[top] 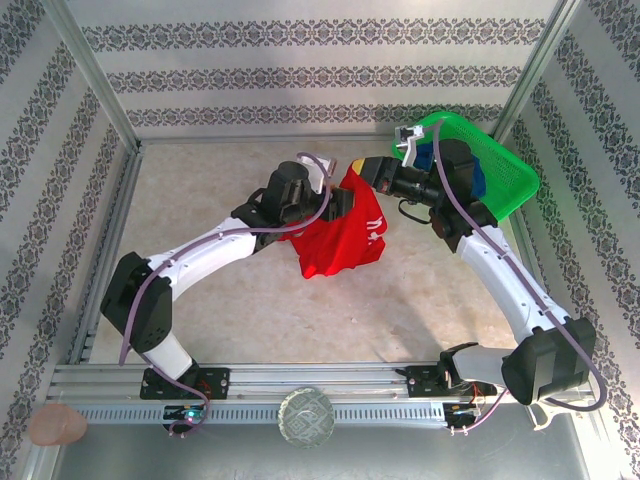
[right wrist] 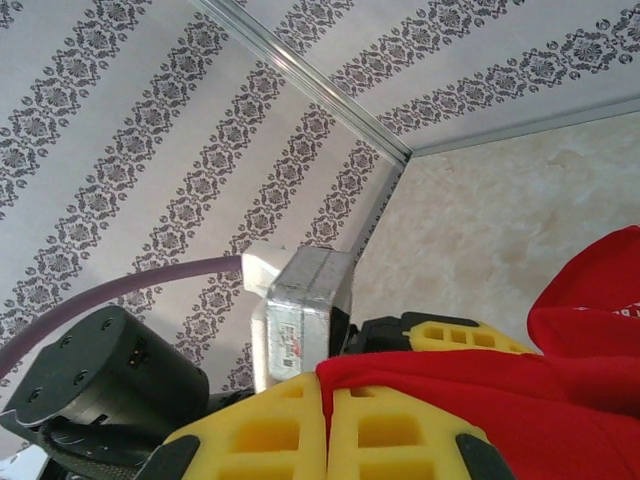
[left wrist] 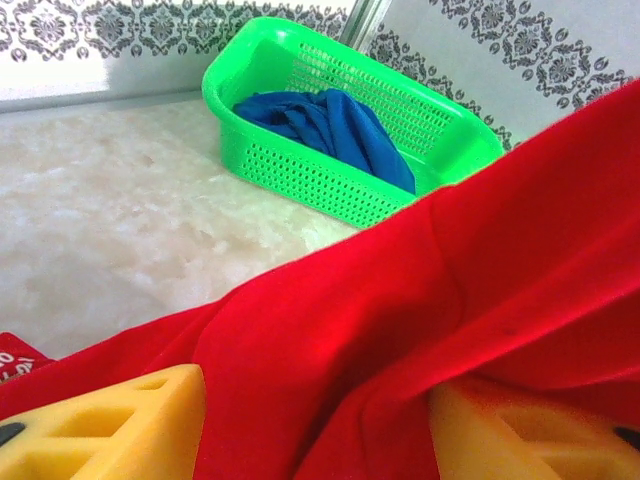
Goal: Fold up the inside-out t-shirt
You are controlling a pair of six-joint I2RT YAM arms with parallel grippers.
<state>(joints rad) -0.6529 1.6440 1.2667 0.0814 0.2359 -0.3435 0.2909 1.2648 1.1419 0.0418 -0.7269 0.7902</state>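
The bright red inside-out t-shirt [top: 340, 240] hangs bunched above the middle of the table, carried between both arms. My right gripper [top: 368, 170] comes in from the right and is shut on a fold of its edge; the yellow pads [right wrist: 290, 430] meet with red cloth [right wrist: 560, 400] pinched between them at the right gripper [right wrist: 326, 410]. My left gripper [top: 338, 200] is at the shirt's upper left. Its jaws stand apart at the left gripper [left wrist: 315, 430], and the t-shirt [left wrist: 400, 300] drapes across and between them. One left finger [right wrist: 450, 333] pokes out under the cloth.
A green mesh basket [top: 505, 175] sits at the back right corner with a dark blue garment [left wrist: 330, 120] inside; its rim [left wrist: 300, 170] is just past the shirt. Patterned walls and metal posts ring the marbled table [top: 200, 200]. A frame rail runs along the near edge.
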